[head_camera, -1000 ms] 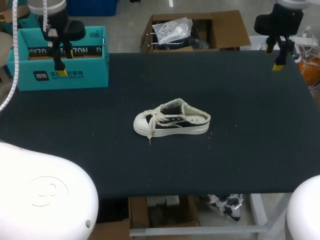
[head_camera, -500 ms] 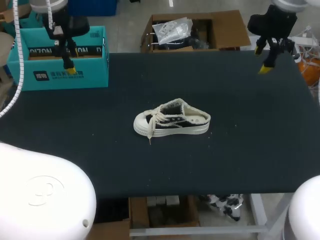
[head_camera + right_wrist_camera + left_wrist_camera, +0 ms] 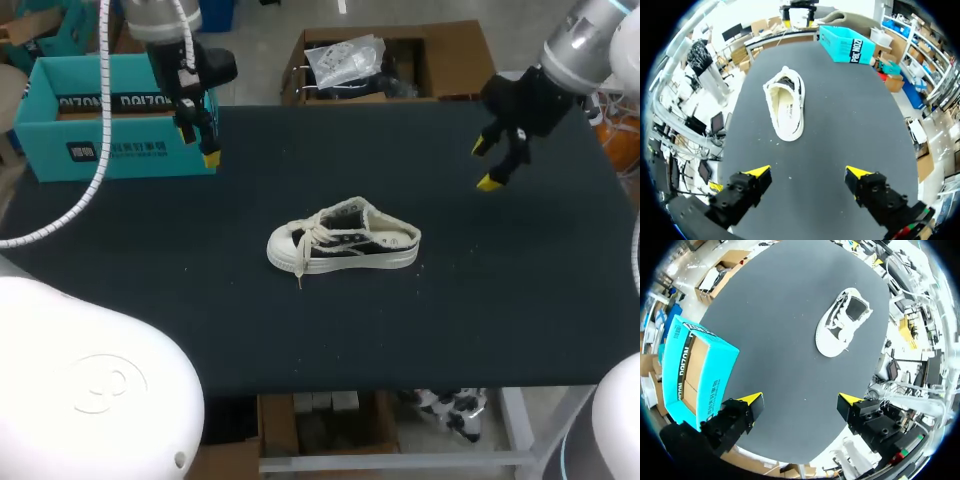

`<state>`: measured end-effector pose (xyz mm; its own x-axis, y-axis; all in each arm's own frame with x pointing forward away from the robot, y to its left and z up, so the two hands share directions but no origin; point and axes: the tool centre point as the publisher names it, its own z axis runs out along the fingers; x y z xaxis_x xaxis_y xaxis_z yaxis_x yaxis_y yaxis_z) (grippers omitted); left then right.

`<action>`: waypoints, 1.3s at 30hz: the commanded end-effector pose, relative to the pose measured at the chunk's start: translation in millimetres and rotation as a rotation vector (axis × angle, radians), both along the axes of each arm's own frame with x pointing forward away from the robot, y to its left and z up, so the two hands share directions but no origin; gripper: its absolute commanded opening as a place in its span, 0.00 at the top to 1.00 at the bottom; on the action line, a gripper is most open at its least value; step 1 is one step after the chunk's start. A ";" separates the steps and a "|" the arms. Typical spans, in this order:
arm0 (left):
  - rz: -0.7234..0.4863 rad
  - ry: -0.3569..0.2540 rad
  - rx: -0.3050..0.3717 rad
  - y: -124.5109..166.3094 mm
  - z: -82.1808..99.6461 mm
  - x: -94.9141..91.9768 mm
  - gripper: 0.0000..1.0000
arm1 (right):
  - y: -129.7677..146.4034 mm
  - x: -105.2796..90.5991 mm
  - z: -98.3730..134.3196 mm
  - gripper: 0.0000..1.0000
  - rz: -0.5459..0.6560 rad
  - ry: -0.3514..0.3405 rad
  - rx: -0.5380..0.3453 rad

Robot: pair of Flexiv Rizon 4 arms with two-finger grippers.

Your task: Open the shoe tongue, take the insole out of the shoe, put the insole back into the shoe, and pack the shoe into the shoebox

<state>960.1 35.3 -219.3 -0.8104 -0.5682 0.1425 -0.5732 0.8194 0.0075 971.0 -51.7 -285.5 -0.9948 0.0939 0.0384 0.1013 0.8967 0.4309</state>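
While the left hand (image 3: 801,401) and the right hand (image 3: 807,172) both hang spread wide and empty above the desk (image 3: 470,310), nothing touches the shoe (image 3: 345,240). The left hand is past the shoe's toe end, well apart from it, by the shoebox (image 3: 120,155) corner nearest the shoe. The right hand is off the shoe's heel side, also well apart. The shoe sits upright on its sole mid-desk, laces (image 3: 312,232) loose, insole (image 3: 788,112) lying inside. The shoebox is teal, open on top, on the desk beyond the shoe's toe.
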 end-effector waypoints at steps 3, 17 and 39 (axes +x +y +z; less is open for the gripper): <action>0.228 0.093 0.067 -18.8 -25.1 2.6 0.00 | 26.1 -9.2 -33.9 0.00 -0.030 -0.027 0.130; 0.245 0.096 0.049 -26.2 -21.5 2.6 0.00 | 28.8 -10.3 -35.5 0.00 -0.046 -0.026 0.109; 0.775 0.233 0.185 -156.3 -47.4 -23.2 0.00 | 70.0 -36.6 -111.8 0.00 -0.020 0.031 0.320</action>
